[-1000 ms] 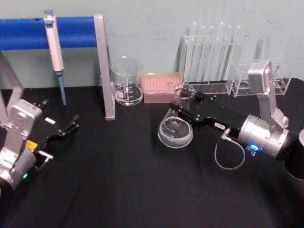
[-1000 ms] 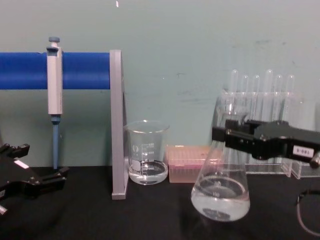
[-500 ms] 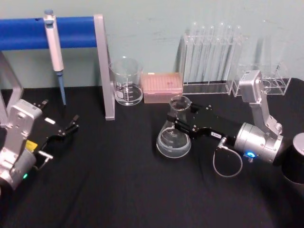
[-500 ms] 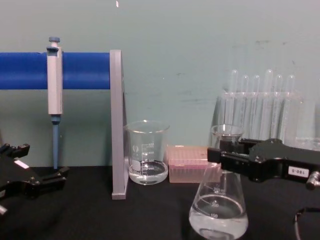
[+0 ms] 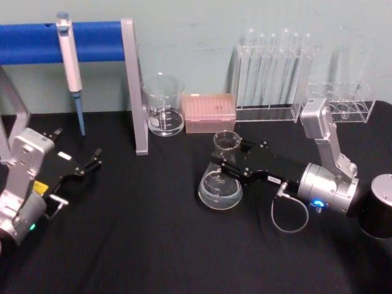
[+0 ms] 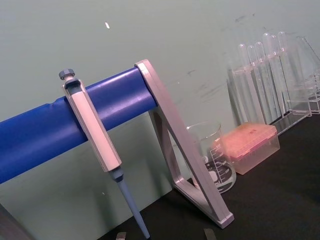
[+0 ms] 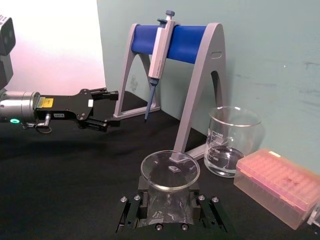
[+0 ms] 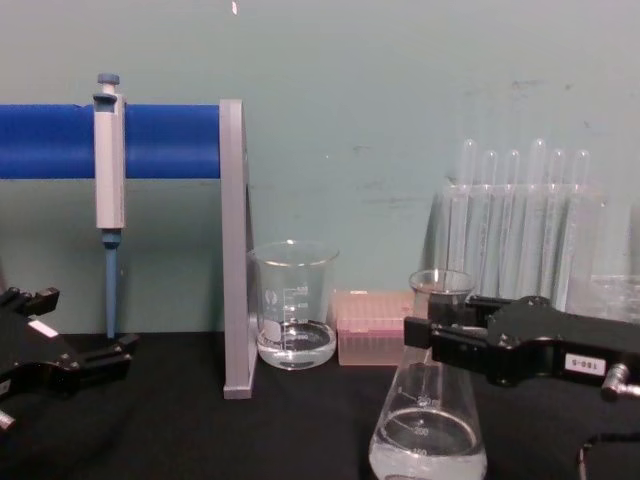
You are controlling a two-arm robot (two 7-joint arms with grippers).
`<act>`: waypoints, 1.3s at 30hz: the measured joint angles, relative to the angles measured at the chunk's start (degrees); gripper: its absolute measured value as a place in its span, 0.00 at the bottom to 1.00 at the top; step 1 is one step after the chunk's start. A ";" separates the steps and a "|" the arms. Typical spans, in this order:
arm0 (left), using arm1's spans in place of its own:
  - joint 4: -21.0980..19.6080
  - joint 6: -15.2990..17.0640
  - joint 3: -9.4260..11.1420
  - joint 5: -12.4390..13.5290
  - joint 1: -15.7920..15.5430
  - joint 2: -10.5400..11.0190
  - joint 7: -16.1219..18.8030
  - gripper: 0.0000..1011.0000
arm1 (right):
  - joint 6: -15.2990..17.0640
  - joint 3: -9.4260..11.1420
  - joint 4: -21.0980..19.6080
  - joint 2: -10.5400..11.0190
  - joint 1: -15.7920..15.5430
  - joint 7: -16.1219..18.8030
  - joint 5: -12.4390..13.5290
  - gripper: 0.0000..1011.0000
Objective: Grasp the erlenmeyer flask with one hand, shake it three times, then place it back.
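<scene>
The clear erlenmeyer flask (image 5: 220, 180) with a little liquid in its base stands upright near the middle of the black table, also in the chest view (image 8: 428, 425) and the right wrist view (image 7: 170, 175). My right gripper (image 5: 228, 164) is shut on its neck, the black fingers clamped on either side below the flared rim (image 8: 445, 340). My left gripper (image 5: 92, 160) is parked at the table's left, open and holding nothing, and shows far off in the right wrist view (image 7: 102, 110).
A glass beaker (image 5: 163, 105) with some liquid and a pink tip box (image 5: 210, 112) stand behind the flask. A test tube rack (image 5: 271, 73) lines the back right. A pipette (image 5: 70, 64) hangs on the blue stand (image 5: 92, 40). The black cylinder (image 5: 378, 214) at the far right is part of my right arm.
The right gripper has carried the flask downward and toward me, from tilted in the air to upright with its base low at the table. The left arm has stayed still.
</scene>
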 joint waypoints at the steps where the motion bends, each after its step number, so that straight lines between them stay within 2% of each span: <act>1: 0.00 0.00 0.00 0.00 0.00 0.00 0.00 0.99 | -0.04 -0.04 0.15 -0.06 0.07 0.07 -0.02 0.45; 15: 0.00 0.00 0.00 0.00 0.00 0.00 0.00 0.99 | -0.33 -0.73 2.56 -0.98 1.24 1.28 -0.15 0.45; 39: 0.00 0.00 0.00 0.00 0.00 0.00 0.00 0.99 | 0.98 -1.54 4.80 -1.67 2.47 1.86 0.15 0.45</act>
